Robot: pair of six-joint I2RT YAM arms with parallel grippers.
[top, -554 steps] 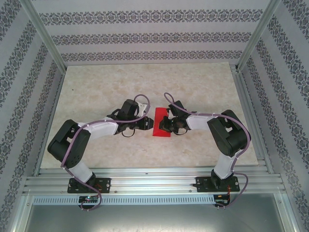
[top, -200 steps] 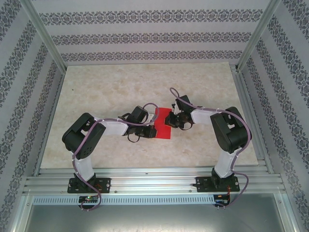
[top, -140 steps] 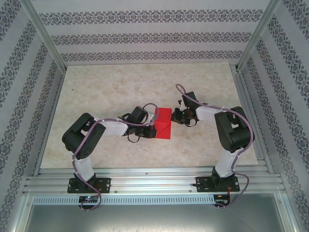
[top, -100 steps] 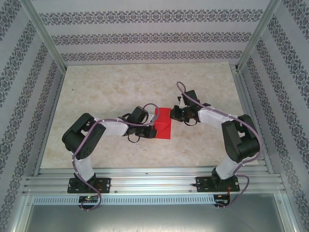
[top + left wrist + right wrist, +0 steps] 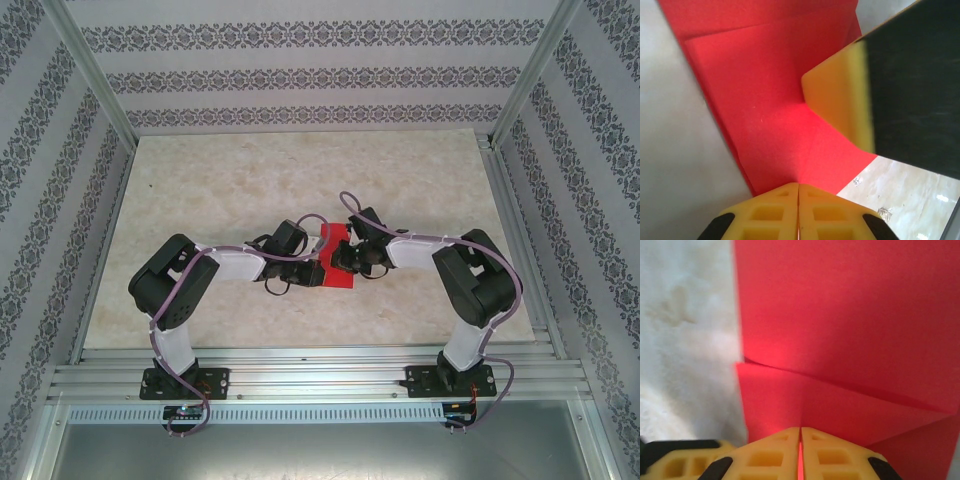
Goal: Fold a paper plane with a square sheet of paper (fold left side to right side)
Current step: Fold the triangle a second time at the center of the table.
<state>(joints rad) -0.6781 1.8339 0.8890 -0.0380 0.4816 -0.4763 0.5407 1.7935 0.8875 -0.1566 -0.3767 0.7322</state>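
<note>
Marbled table; sheet of paper — red, matte, creased.

The sheet of paper is plain bright red, the table cream with faint marbling, the arms black and white with lilac cables, the walls white with grey floral bands.

Lab test cell — aluminium frame, wallpapered panels.

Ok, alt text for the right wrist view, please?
The right gripper, its jaws slightly open, hangs close over the red sheet of paper, which shows folded layers with a slanted edge. Pale marbled table lies at left.
</note>
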